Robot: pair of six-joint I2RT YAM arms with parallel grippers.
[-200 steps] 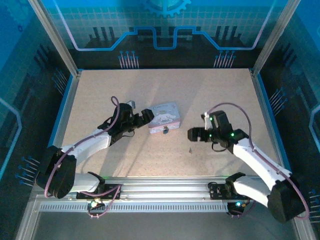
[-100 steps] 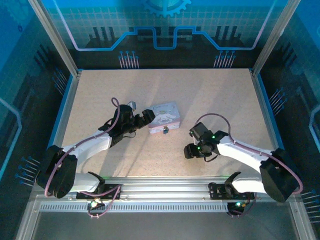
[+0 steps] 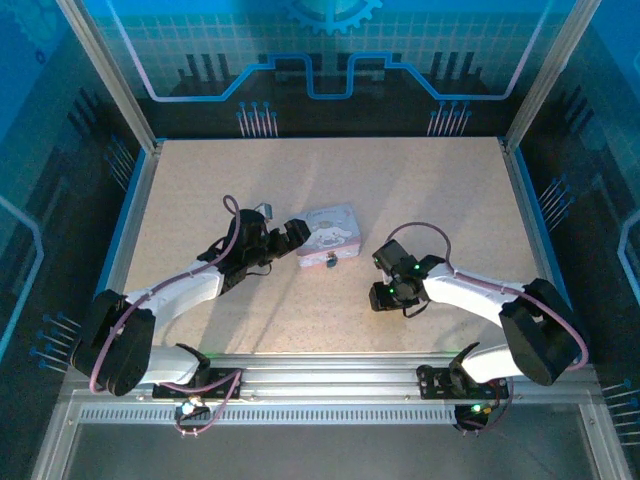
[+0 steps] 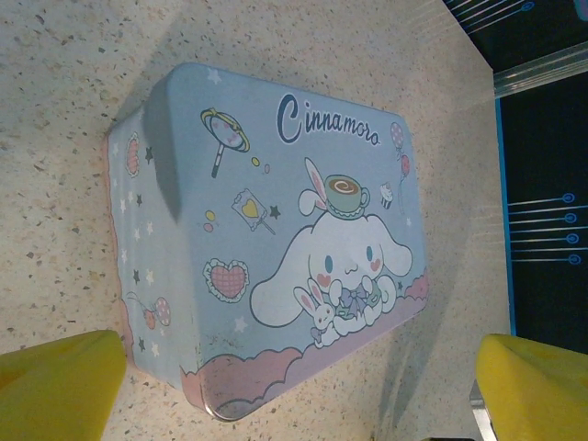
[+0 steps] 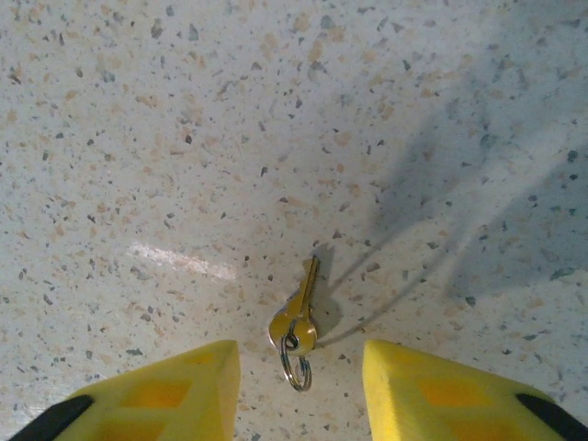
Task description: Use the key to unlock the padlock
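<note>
The key [image 5: 299, 310] is small and brass-coloured, with a wire ring through its head. It lies flat on the speckled table, blade pointing away. My right gripper [image 5: 299, 390] stands open just above it, a yellow fingertip [image 5: 175, 390] on either side and neither touching. From above, the right gripper [image 3: 383, 296] covers the key. The padlock [image 3: 330, 262] is a tiny dark bluish lump at the near edge of the pastel tin [image 3: 331, 228]. My left gripper [image 3: 293, 237] is open at the tin's left end, its fingers [image 4: 57, 386] empty. The padlock is hidden in the left wrist view.
The cartoon-printed tin [image 4: 276, 239] lies flat in front of the left gripper. Aluminium frame posts [image 3: 108, 75] and blue walls ring the table [image 3: 430, 190]. A metal rail [image 3: 330, 375] runs along the near edge by the arm bases.
My right arm has swung left and toward the near edge, lowering its open gripper over the key. The left arm, tin and padlock have stayed put.
</note>
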